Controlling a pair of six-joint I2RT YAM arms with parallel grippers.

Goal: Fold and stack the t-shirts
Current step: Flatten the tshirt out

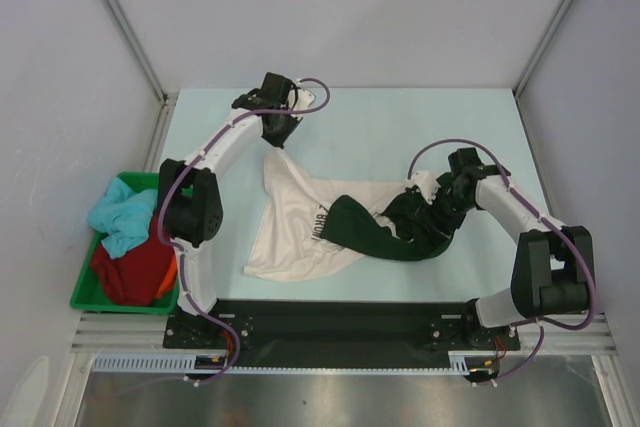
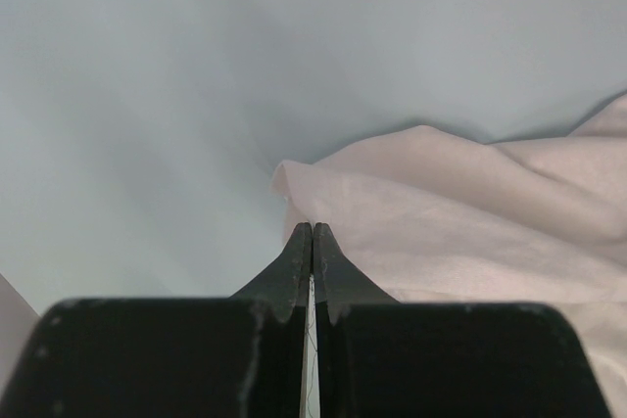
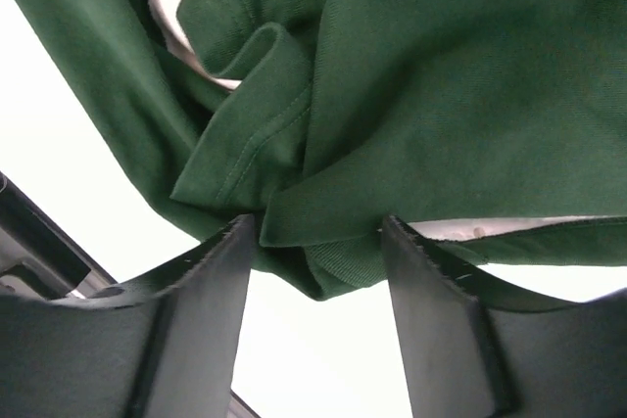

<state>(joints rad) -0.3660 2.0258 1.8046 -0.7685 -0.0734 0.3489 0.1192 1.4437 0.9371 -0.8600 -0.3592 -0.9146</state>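
A cream t-shirt (image 1: 290, 232) with black lettering lies crumpled in the middle of the table. One corner of it is pulled up towards the far left. My left gripper (image 1: 281, 137) is shut on that corner; in the left wrist view the fingertips (image 2: 313, 228) pinch a thin edge of the cream cloth (image 2: 470, 212). A dark green t-shirt (image 1: 385, 229) lies bunched over the cream shirt's right side. My right gripper (image 1: 440, 211) sits at its right end. In the right wrist view its jaws (image 3: 313, 230) stand open with a fold of green cloth (image 3: 441, 95) between them.
A green bin (image 1: 85, 295) stands at the table's left edge. It holds a light blue shirt (image 1: 122, 215), a dark red shirt (image 1: 135, 269) and a strip of orange cloth (image 1: 172, 269). White walls close in the far side and both sides.
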